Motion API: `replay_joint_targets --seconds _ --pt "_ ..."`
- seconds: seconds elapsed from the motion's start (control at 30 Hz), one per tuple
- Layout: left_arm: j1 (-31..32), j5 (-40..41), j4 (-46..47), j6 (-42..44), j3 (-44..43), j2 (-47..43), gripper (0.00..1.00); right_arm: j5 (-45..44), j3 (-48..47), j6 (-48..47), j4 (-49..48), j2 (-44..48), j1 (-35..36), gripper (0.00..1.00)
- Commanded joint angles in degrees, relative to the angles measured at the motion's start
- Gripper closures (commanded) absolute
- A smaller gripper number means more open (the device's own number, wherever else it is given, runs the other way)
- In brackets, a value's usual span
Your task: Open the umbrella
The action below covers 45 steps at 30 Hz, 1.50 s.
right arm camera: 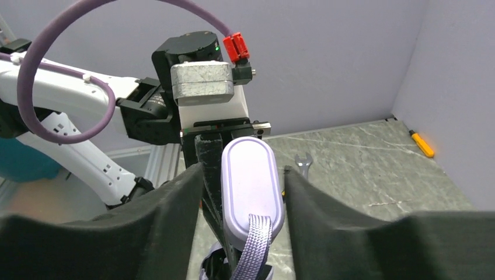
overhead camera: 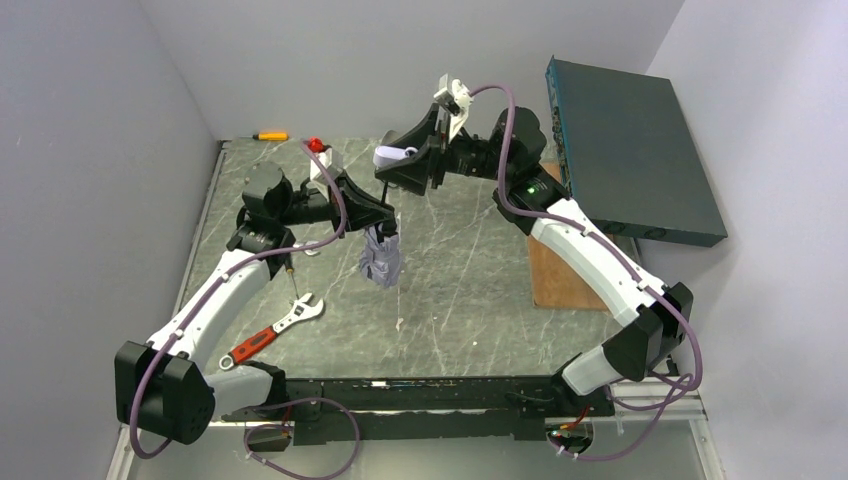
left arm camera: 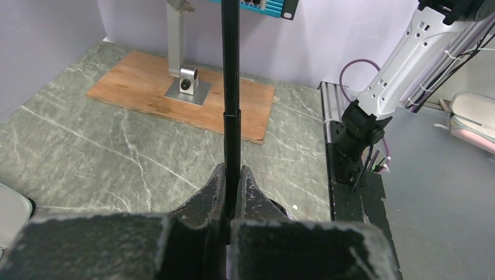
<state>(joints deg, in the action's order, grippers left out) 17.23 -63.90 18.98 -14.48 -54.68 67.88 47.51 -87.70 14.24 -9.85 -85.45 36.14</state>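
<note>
The umbrella hangs above the table between the two grippers. Its pale folded canopy (overhead camera: 380,258) droops below my left gripper (overhead camera: 386,222). In the left wrist view that gripper (left arm camera: 232,175) is shut on the thin black shaft (left arm camera: 231,87), which runs up out of frame. The pale oval handle (overhead camera: 393,155) is at the upper end, by my right gripper (overhead camera: 408,170). In the right wrist view the handle (right arm camera: 251,181) and its woven strap (right arm camera: 252,245) sit between the right gripper's (right arm camera: 248,195) spread fingers, with a gap on each side.
A large dark teal box (overhead camera: 630,150) leans at the back right above a wooden board (overhead camera: 560,270) with a metal post (left arm camera: 185,81). A red-handled wrench (overhead camera: 275,330) lies front left and an orange screwdriver (overhead camera: 270,135) at the back left.
</note>
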Motion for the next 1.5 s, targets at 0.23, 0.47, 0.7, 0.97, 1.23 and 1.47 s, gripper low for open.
replay_joint_targets --seconds 0.23,0.47,0.7,0.97,1.23,1.47 --pt "-0.5 1.3 -14.7 11.7 -4.5 -3.0 0.19 -4.5 -3.4 1.4 -2.3 -0.2 0.0 1.0" --pt "-1.5 9.4 -19.8 25.5 7.4 -11.2 0.0 -6.7 -5.9 3.2 -2.4 -0.4 -0.3 1.0" --pt "-1.5 12.2 -10.5 24.6 11.9 -9.3 0.0 -6.3 -9.0 6.4 -3.5 -1.5 -0.9 1.0" --pt "0.5 9.3 -7.5 20.5 6.8 -4.4 0.21 -7.2 -9.7 8.0 -3.4 -2.2 -0.9 1.0" --pt "0.8 11.0 -9.8 25.1 10.4 -3.0 0.56 -7.9 -11.9 10.0 -4.1 -2.7 -1.4 1.0" --pt "1.3 11.2 -22.5 33.2 9.7 1.0 0.98 -7.9 -16.2 10.6 -2.8 -4.7 -3.4 1.0"
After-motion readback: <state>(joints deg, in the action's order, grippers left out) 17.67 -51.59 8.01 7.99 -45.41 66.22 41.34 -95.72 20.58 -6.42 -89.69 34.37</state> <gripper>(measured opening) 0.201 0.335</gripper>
